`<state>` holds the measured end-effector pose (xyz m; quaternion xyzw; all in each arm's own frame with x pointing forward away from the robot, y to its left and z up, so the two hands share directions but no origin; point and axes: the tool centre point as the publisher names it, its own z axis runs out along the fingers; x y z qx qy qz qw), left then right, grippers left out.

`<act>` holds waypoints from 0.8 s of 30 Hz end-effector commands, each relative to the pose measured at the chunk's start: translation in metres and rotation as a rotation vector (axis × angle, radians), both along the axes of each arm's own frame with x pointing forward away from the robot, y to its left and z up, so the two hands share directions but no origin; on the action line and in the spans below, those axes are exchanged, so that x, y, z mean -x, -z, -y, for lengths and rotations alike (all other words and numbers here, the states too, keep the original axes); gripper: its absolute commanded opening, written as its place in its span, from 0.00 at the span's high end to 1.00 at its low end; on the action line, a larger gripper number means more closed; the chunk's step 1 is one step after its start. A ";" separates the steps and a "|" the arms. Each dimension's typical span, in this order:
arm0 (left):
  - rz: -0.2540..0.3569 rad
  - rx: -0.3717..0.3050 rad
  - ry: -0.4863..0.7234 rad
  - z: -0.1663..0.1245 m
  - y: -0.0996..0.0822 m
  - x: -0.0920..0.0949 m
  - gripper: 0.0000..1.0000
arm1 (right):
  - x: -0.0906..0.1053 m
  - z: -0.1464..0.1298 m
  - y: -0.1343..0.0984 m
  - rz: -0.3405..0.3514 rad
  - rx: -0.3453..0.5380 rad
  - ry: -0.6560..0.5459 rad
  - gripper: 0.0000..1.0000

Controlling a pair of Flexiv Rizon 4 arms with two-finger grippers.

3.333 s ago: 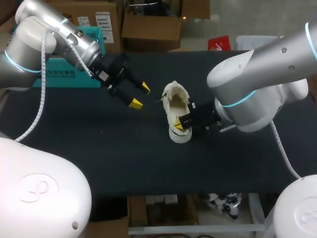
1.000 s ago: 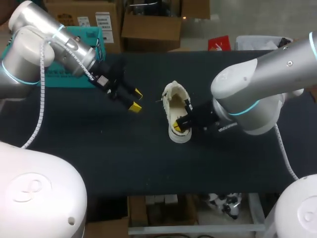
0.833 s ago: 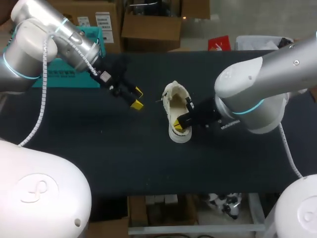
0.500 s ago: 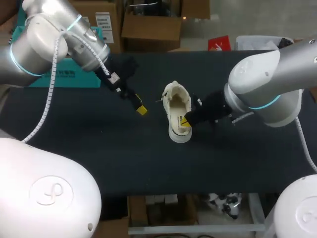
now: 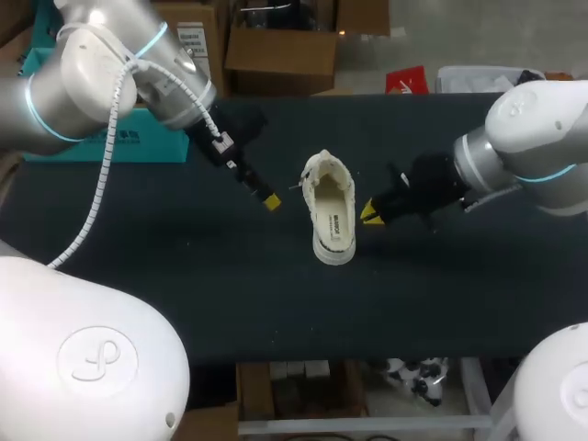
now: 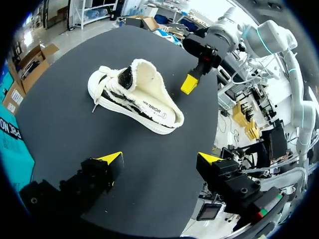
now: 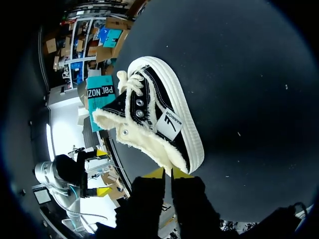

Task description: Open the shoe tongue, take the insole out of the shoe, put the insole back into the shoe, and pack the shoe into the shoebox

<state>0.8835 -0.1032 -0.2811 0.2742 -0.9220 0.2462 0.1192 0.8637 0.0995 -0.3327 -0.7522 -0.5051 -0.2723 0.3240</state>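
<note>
A black shoe [image 5: 333, 209] with cream fleece lining and a white sole lies mid-table, toe away from me, its opening turned up. No insole shows apart from it. My left gripper [image 5: 269, 200] hangs just left of the shoe. In the left wrist view the left gripper [image 6: 160, 158] is wide open and empty, with the shoe [image 6: 134, 97] ahead of it. My right gripper [image 5: 369, 213] sits just right of the shoe's heel, clear of it. In the right wrist view the right gripper [image 7: 168, 173] is nearly closed with nothing between its fingers, the shoe [image 7: 154, 119] just ahead.
The teal shoebox [image 5: 119, 138] stands at the table's back left, behind my left arm. Black table surface [image 5: 276, 294] lies bare in front of the shoe and to both sides of it.
My right gripper has drawn back to the right, off the shoe's heel. The left gripper has come closer to the shoe and turned. The shoe has not rolled; its opening still faces up.
</note>
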 end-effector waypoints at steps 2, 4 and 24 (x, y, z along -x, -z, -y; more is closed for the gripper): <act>0.098 -0.143 -0.180 0.004 0.007 -0.001 0.00 | 0.002 0.008 -0.008 -0.010 -0.033 -0.026 0.00; 0.098 -0.143 -0.180 0.004 0.007 -0.001 0.00 | 0.002 0.008 -0.008 -0.010 -0.033 -0.026 0.00; -0.006 -0.138 -0.499 0.021 0.022 -0.002 0.00 | -0.014 0.059 -0.031 0.214 0.087 -0.496 0.00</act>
